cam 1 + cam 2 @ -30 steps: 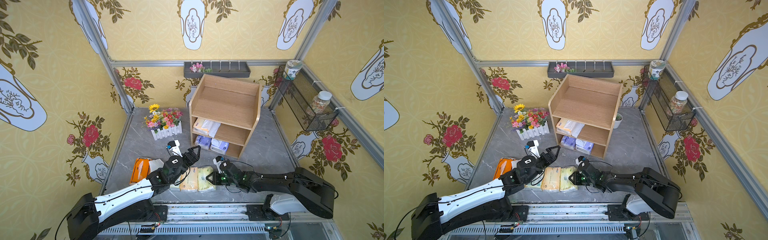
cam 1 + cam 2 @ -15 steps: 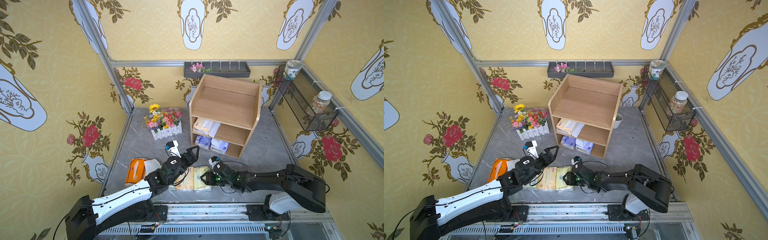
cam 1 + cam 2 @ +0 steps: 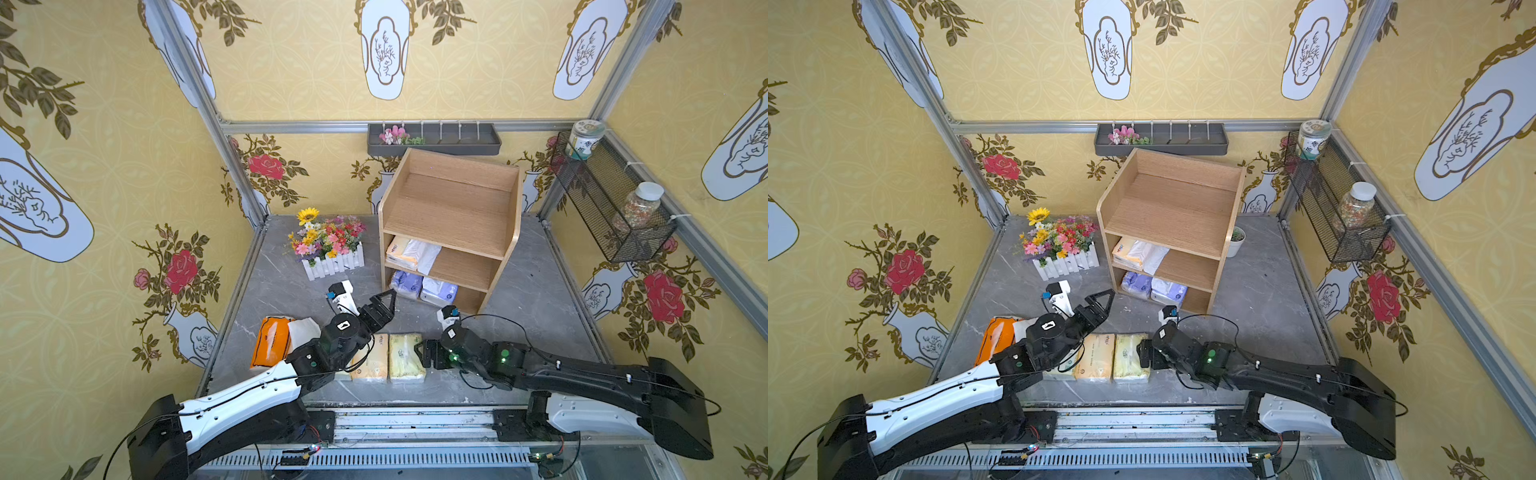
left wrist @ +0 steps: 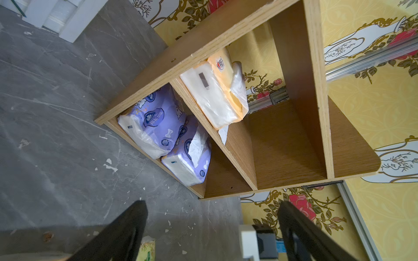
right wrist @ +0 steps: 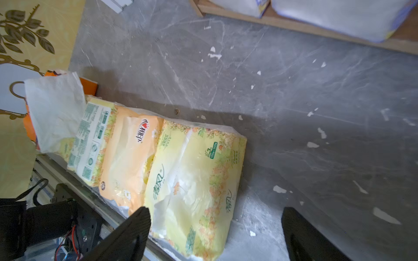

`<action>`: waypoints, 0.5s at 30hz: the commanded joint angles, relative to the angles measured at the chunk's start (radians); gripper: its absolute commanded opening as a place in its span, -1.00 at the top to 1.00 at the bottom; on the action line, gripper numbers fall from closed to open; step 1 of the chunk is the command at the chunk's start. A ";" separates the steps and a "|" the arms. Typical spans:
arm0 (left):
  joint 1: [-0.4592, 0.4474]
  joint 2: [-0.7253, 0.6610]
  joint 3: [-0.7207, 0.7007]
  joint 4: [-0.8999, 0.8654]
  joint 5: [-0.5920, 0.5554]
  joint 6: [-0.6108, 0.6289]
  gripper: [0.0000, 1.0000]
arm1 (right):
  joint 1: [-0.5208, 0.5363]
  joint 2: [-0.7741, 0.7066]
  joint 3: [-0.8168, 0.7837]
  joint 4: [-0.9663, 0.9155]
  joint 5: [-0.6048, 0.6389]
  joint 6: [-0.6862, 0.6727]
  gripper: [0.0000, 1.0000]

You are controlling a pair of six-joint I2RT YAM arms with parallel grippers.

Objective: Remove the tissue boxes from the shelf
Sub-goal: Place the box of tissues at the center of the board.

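Left tool [image 4: 212,204] and right tool [image 5: 216,210] both spread, empty. Lavender tissue pack [image 4: 156,122] in the shelf [image 4: 226,34]: soft, probably light, slick film; pinch across its narrow middle.

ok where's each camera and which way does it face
Top views: high at the front, looking down and back at the shelf; both arms show, left gripper and right gripper open.
Left wrist: on the left arm, facing the shelf's front and lavender packs; its fingers show.
Right wrist: on the right arm, looking down at the yellow packs on the table; its fingers show.
Shared: both wrist views catch the lavender packs.
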 commanded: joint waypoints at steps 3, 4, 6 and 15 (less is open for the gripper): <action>0.007 0.038 0.013 0.108 -0.006 0.013 -0.81 | 0.001 -0.165 0.069 -0.226 0.122 -0.060 -0.82; 0.012 0.050 0.017 0.130 -0.001 0.010 -0.79 | 0.003 -0.196 0.082 -0.246 0.131 -0.066 -0.82; 0.027 0.078 0.029 0.160 0.008 0.002 -0.77 | 0.004 -0.252 0.100 -0.269 0.145 -0.078 -0.82; 0.069 0.249 0.153 0.147 -0.039 -0.087 -0.52 | 0.003 -0.343 0.121 -0.326 0.206 -0.082 -0.80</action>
